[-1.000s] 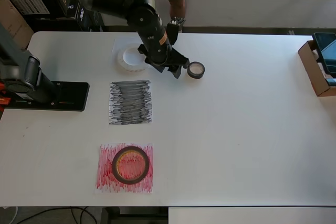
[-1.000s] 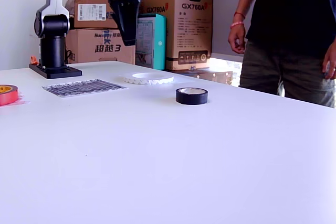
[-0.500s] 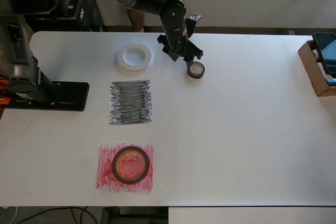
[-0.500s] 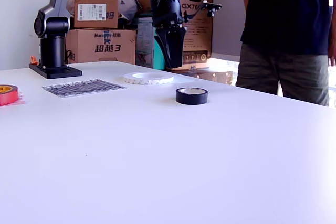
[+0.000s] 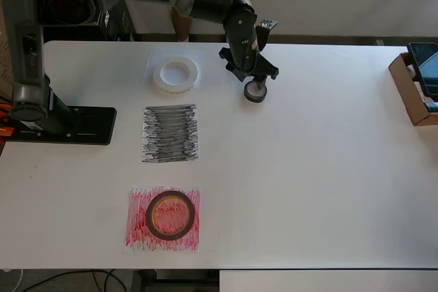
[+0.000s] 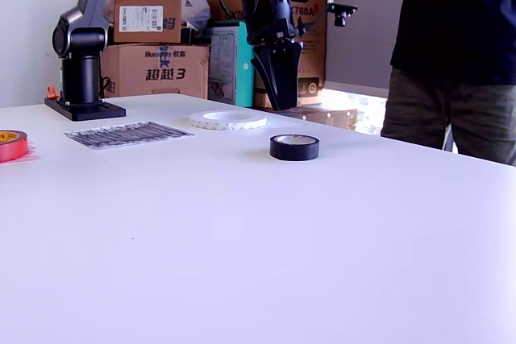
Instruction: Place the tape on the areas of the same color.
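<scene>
pincer (image 5: 256, 85): pointing down above the desk, directly over the black tape roll in the overhead view; in the exterior view (image 6: 279, 90) the tips hang above the roll, not touching it. Fingers are spread open.
black tape roll (image 5: 255, 91): lying flat on bare desk right under the pincer tips, on none of the sheets; exterior view (image 6: 294, 147) shows it below and slightly to that view's right of the tips.
white tape ring (image 5: 176, 75): flat on the white sheet, well to the overhead view's left of the pincer; in the exterior view (image 6: 228, 120) it sits to the left of and below the tips.
white sheet (image 5: 155, 57): under the white ring, edges faint against the desk.
black scribbled sheet (image 5: 170, 133): bare, below-left of the pincer in the overhead view, apart from it.
dark-red tape ring (image 5: 170, 215): yellowish core, flat on the red scribbled sheet (image 5: 139, 234), farthest from the pincer, toward the overhead view's bottom.
arm base (image 5: 58, 124): far left of the pincer in the overhead view, on the desk (image 5: 328, 169).
person (image 6: 455, 46): standing behind the desk, to the exterior view's right of the pincer.
cardboard boxes (image 6: 157, 34): stacked behind the desk, exterior view's left of the pincer.
</scene>
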